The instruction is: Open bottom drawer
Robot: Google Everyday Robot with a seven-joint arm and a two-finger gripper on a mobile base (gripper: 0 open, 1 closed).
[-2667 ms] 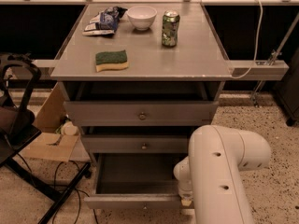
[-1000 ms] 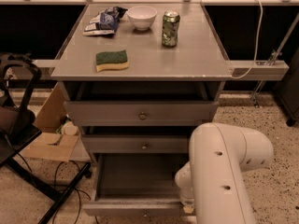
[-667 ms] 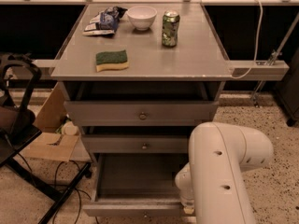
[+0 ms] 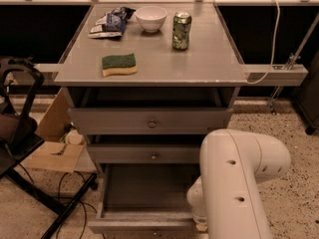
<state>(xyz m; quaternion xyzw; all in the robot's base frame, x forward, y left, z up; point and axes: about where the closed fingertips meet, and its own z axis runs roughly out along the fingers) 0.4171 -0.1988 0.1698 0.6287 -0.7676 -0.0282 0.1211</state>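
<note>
The grey bottom drawer point(image 4: 142, 222) stands pulled out at the foot of the cabinet, and its plain grey inside point(image 4: 144, 185) shows empty. Its knob shows just above the frame's lower edge. Above it the middle drawer point(image 4: 149, 154) and the top drawer point(image 4: 149, 121) stand partly open, each with a small round knob. My white arm point(image 4: 239, 180) fills the lower right and reaches down beside the drawer's right front corner. My gripper is partly visible just left of the arm, low in the frame.
On the grey table top point(image 4: 199, 63) lie a green and yellow sponge point(image 4: 119, 64), a white bowl point(image 4: 151, 18), a green can point(image 4: 182, 30) and a snack bag point(image 4: 109, 23). A black chair point(image 4: 17, 128) and a cardboard box point(image 4: 52, 148) stand at the left.
The bottom drawer has come out a little further towards me since the earliest frame. My arm has shifted slightly. Over the last second the bottom drawer came out slightly.
</note>
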